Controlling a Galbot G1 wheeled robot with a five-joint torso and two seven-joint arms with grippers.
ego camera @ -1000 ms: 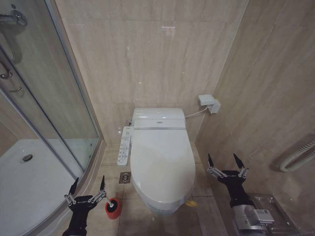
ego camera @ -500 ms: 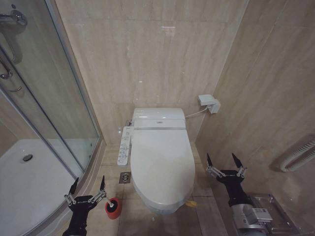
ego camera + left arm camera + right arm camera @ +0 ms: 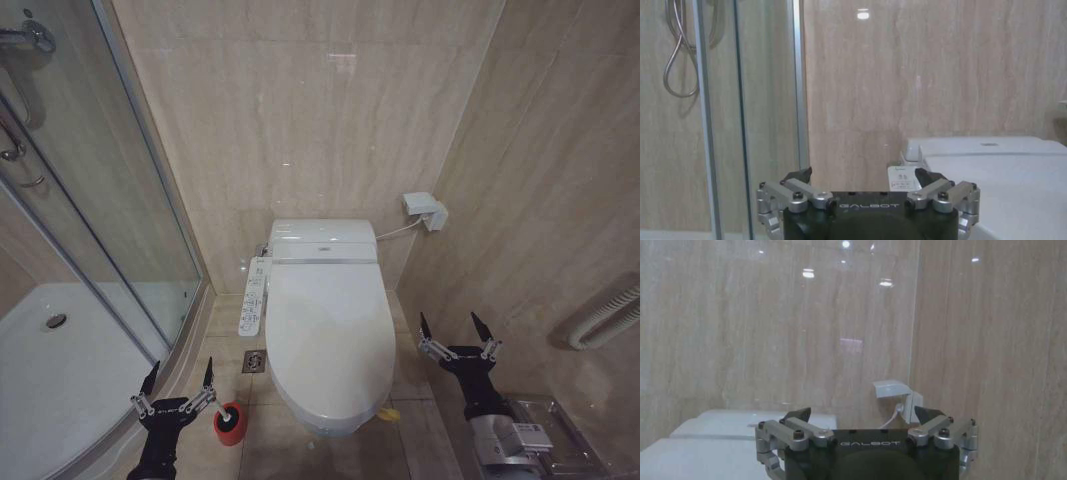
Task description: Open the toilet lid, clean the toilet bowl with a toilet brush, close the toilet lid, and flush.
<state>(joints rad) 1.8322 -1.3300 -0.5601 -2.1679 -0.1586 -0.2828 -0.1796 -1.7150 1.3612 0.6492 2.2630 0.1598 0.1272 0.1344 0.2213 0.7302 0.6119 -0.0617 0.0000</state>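
The white toilet lid lies shut over the toilet bowl, which is hidden under it; a small yellow-green tag sticks out at its front right edge. The lid also shows in the left wrist view. The bidet button panel runs along the toilet's left side. The toilet brush stands in its red holder on the floor at the toilet's front left. My left gripper is open, just left of the red holder. My right gripper is open, to the right of the toilet.
A glass shower enclosure with a white tray fills the left side. A floor drain lies between tray and toilet. A wall socket sits behind the toilet's right. A white hose hangs on the right wall.
My right gripper has shifted a touch to the left and down. The left gripper and the toilet are as before.
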